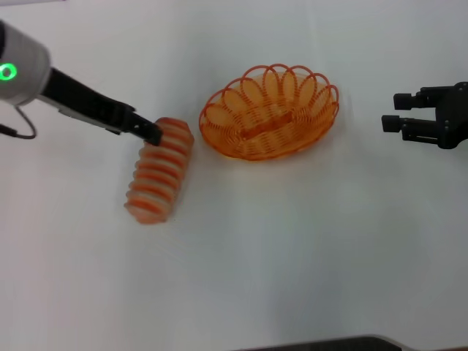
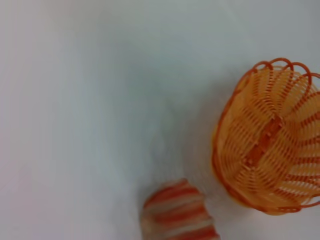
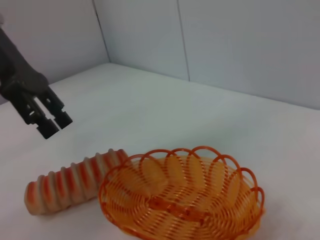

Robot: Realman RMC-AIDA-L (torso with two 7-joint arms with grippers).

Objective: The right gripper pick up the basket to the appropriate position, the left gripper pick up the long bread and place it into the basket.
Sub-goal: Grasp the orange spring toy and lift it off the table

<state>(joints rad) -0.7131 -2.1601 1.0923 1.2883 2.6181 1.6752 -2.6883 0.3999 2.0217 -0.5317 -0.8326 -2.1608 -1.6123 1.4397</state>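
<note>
Though empty, petal-rimmed oval wire basket — ribbed long bread beside.

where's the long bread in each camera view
Head view: long bread left of centre, left of the basket, left gripper at its far end.
Left wrist view: bottom edge, cut off.
Right wrist view: lower left, beside the basket.
Shared landmark: the basket.

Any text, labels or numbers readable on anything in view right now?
None. The basket, the long bread, the left gripper, the right gripper and the table show no writing.
The only sign is a green light on the left arm, with no characters.
</note>
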